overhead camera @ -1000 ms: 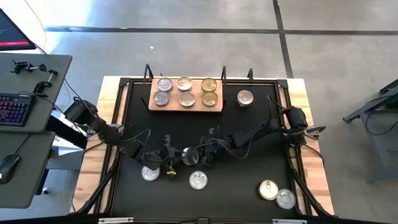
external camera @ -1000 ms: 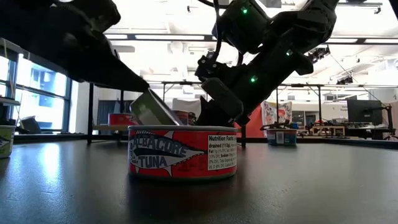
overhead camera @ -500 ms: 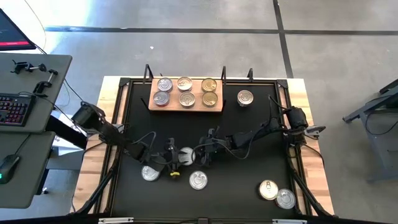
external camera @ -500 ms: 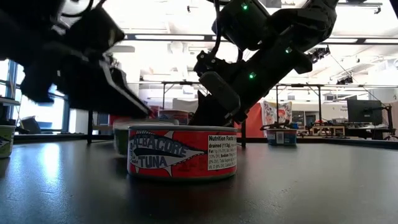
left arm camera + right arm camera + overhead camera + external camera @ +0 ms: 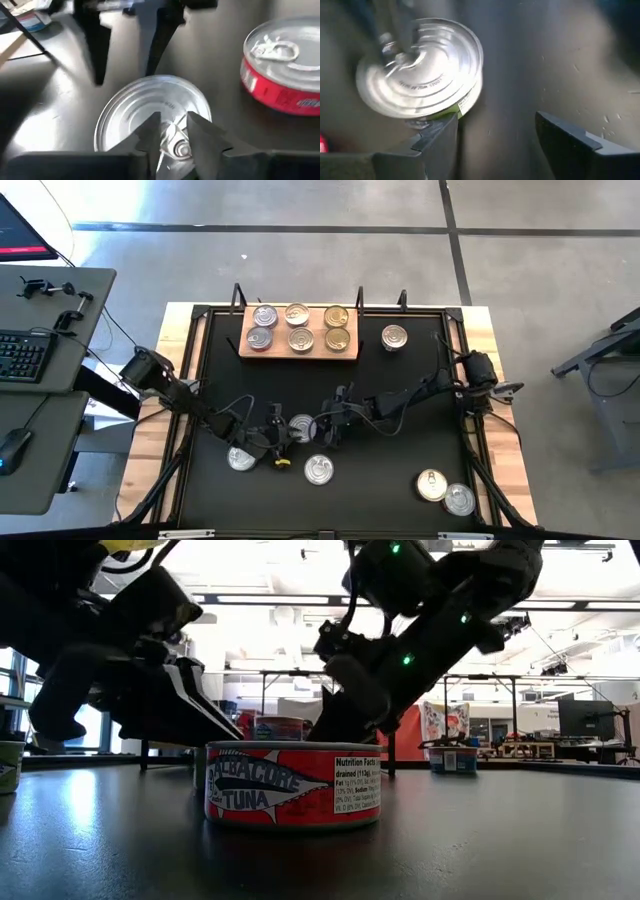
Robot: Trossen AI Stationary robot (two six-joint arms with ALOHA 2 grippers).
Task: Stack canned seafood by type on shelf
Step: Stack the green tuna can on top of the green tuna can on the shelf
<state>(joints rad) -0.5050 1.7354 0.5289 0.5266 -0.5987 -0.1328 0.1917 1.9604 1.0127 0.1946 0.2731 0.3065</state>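
A silver-topped can (image 5: 301, 427) with a green side label lies flat on the black table between my two grippers. My left gripper (image 5: 280, 434) is over its lid (image 5: 145, 105), shut about the pull-tab. My right gripper (image 5: 322, 432) stands open (image 5: 495, 135) on the can's right side, with the can (image 5: 420, 75) outside its fingers. A red-sided tuna can (image 5: 319, 470) sits just nearer (image 5: 293, 785). The wooden shelf (image 5: 300, 355) at the far edge carries several cans, silver-topped on the left and gold-topped on the right. My left gripper pinches the raised pull-tab (image 5: 171, 131) near the rim of the can's lid between its two fingers (image 5: 150, 132). It comes from above, slanting in from the table's left. The can rests flat on the table. My right gripper has one finger (image 5: 437, 132) next to the can's side wall (image 5: 465, 102); I cannot tell whether they touch.
More loose cans lie on the table: one near the left gripper (image 5: 241, 459), two at the near right corner (image 5: 431, 485) (image 5: 459, 500), and one right of the shelf (image 5: 394, 337). Free black surface stretches between the grippers and the shelf.
A second ago the silver can stood tilted up between the two grippers; it has since tipped down and lies flat on the table. The left arm has lowered with it.
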